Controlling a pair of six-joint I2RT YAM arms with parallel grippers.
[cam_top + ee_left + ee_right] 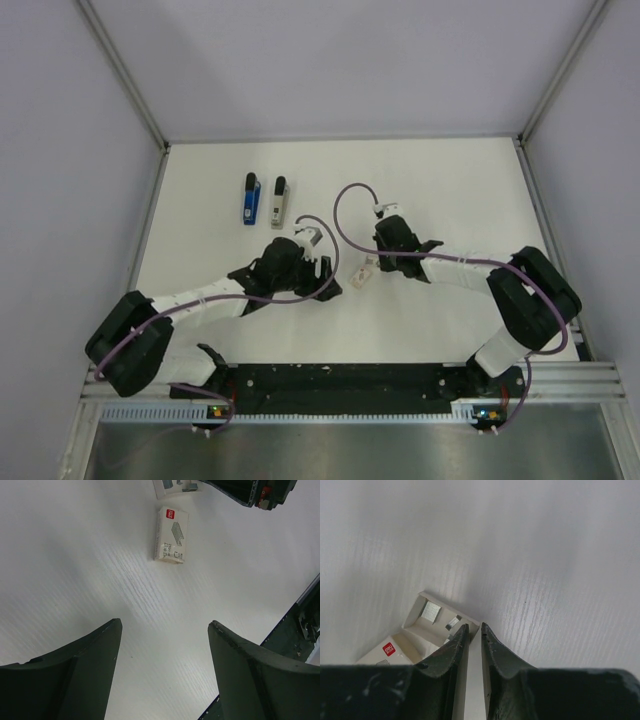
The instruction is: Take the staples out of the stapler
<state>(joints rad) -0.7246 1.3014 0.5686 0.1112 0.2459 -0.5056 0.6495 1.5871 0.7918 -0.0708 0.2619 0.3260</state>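
The blue stapler [250, 199] lies at the back left of the table, with a silver-grey piece [279, 200] lying parallel on its right. Both grippers are well in front of it. My left gripper [328, 278] [165, 624] is open over bare table with nothing between its fingers. Ahead of it lies a white staple box sleeve [171, 534] with a red logo. My right gripper [372, 262] [474, 626] is shut on the wall of the open card tray [422, 625], which holds short staple strips [431, 611].
The box sleeve and tray [362, 272] lie between the two grippers at mid-table. The right gripper's black body [255, 490] shows at the top right of the left wrist view. A black base rail [340, 380] runs along the near edge.
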